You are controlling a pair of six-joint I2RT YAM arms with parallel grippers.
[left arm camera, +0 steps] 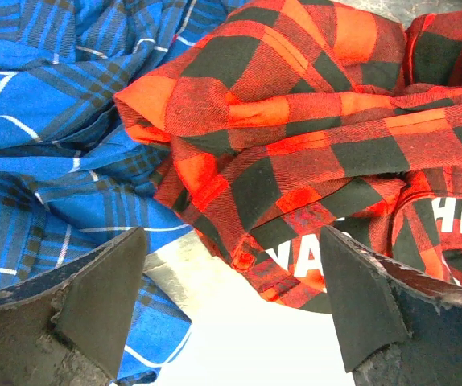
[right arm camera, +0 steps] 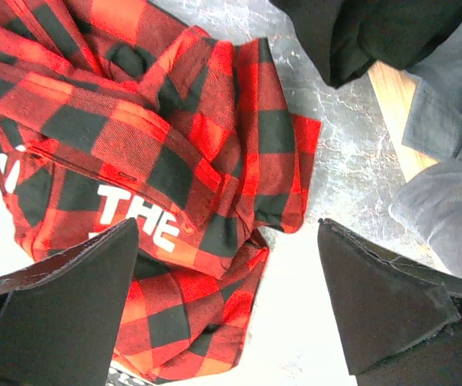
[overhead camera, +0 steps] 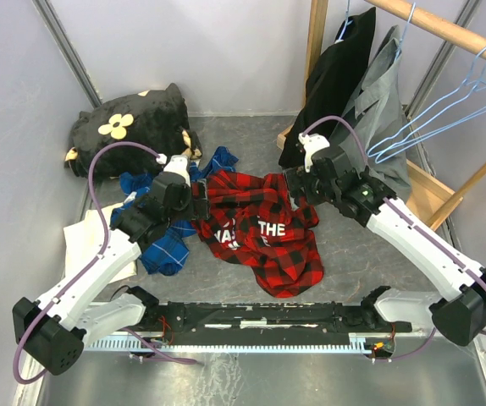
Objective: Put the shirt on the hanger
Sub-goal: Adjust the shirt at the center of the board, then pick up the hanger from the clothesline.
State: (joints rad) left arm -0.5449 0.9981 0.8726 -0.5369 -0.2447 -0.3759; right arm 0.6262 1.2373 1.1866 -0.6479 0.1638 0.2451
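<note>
The red-and-black plaid shirt with white lettering lies crumpled on the grey table between my two arms. It fills only part of the left wrist view and of the right wrist view. My left gripper hovers at the shirt's left edge, open and empty. My right gripper hovers at the shirt's upper right edge, open and empty. Light-blue wire hangers hang on the wooden rail at the right, apart from both grippers.
A blue plaid shirt lies bunched under the left arm, touching the red one. A black flowered garment sits at the back left. Black and grey clothes hang on the wooden rack. White cloth lies at left.
</note>
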